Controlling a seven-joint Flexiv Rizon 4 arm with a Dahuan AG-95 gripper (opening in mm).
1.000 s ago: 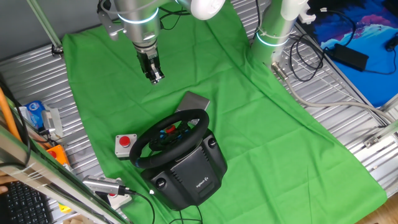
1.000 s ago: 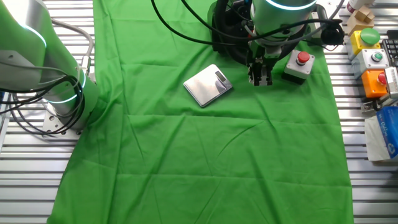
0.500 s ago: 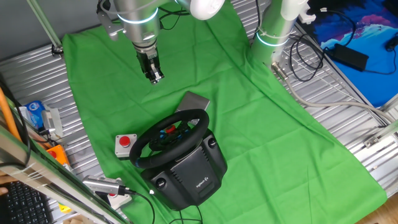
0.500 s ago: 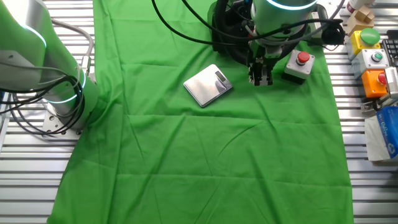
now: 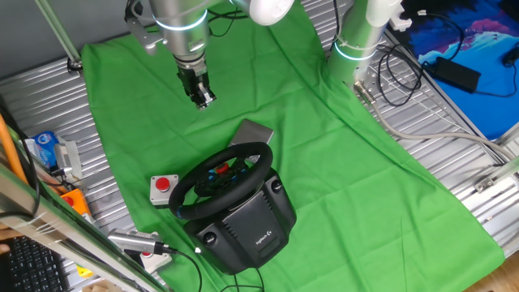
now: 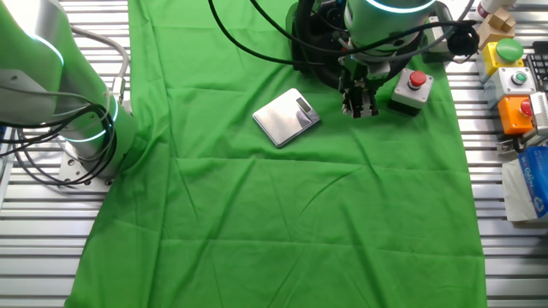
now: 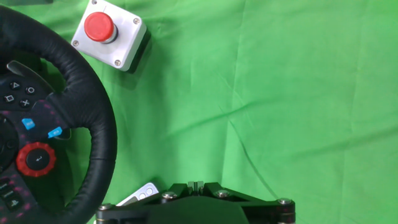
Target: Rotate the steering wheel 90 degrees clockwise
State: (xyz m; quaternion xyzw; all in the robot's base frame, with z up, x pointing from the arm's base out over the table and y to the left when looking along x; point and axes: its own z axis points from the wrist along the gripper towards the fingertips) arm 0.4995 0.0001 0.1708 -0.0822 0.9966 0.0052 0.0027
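The steering wheel point(image 5: 183, 188) is a black rim with red and blue buttons on its hub, tilted on a bulky black base point(image 5: 247, 227) at the near end of the green cloth. In the hand view its rim point(image 7: 94, 106) fills the left side. My gripper point(image 5: 203, 99) hangs above the cloth beyond the wheel, apart from it, and holds nothing. Its fingertips point(image 7: 196, 185) are pressed together, so it is shut. In the other fixed view the gripper point(image 6: 360, 109) points down between the scale and the button box, and the wheel is mostly hidden behind the arm.
A small grey box with a red push button point(image 5: 163, 187) point(image 7: 109, 37) sits left of the wheel. A flat silver scale point(image 5: 253, 132) point(image 6: 287, 117) lies behind the wheel. A second arm's base point(image 5: 357, 49) stands at the cloth's edge. Button boxes point(image 6: 507, 53) line the side.
The wrist has shifted very slightly; the gripper stays shut over the same spot. The wheel has not moved.
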